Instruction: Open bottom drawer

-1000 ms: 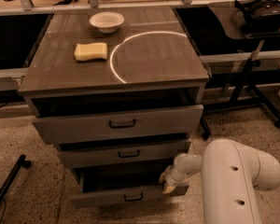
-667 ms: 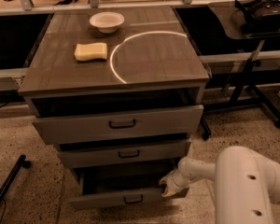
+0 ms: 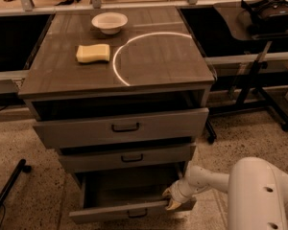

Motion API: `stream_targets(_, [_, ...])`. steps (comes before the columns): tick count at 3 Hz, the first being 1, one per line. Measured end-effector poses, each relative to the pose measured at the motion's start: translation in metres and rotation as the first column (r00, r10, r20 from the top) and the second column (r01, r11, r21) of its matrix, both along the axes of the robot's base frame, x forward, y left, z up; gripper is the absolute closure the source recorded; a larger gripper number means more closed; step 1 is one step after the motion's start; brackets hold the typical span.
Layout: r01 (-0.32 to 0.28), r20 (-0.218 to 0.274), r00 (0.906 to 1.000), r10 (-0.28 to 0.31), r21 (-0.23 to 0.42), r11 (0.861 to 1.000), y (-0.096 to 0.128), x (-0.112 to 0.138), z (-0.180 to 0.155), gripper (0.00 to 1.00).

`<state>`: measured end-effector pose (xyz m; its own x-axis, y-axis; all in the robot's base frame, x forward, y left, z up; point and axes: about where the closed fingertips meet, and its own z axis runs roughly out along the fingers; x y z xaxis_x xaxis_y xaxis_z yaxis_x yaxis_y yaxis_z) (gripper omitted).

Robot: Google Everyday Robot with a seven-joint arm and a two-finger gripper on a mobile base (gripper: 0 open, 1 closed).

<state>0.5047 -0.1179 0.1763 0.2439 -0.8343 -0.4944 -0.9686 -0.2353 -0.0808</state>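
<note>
Reaching in from the lower right, the gripper (image 3: 173, 201) sits at the top edge of the bottom drawer (image 3: 110, 215), toward the right end of its front and well to the right of the small dark bar handle (image 3: 137, 213). It touches or nearly touches that edge. Whether it is spread or pressed together cannot be told from this view. The white arm (image 3: 259, 190) behind it stretches low over the speckled floor (image 3: 43, 176).

The bottom drawer is the lowest of 3 in the grey cabinet. It stands pulled out part of the way, with its dark inside showing under the middle drawer (image 3: 129, 158). The top drawer (image 3: 158, 124) also juts forward a little. On the cabinet top (image 3: 158, 56) lie a yellow sponge (image 3: 92, 53) and a white bowl (image 3: 109, 21), well apart from the work below.

The step in hand looks like the pull itself, already well along. The next move likely calls for a straight draw outward, along the drawer's slides. Since the contact is off to 1 side, the front may skew and bind.
</note>
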Motion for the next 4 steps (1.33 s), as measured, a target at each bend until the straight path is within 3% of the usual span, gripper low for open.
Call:
stream_targets(1, [-0.001,-0.001,1.0000,0.001,0.002,1.000,-0.002,0.000,0.000,1.00])
stream_targets(2, [-0.020,-0.041,0.9989,0.023,0.064,0.998,0.004,-0.022,-0.001,1.00])
stream_targets(3, [-0.020,-0.042,0.9989,0.023,0.064,0.998,0.001,-0.020,-0.001,1.00])
stream_targets(4, [-0.026,-0.077,0.9965,0.035,0.116,0.993,0.004,-0.040,0.000,1.00])
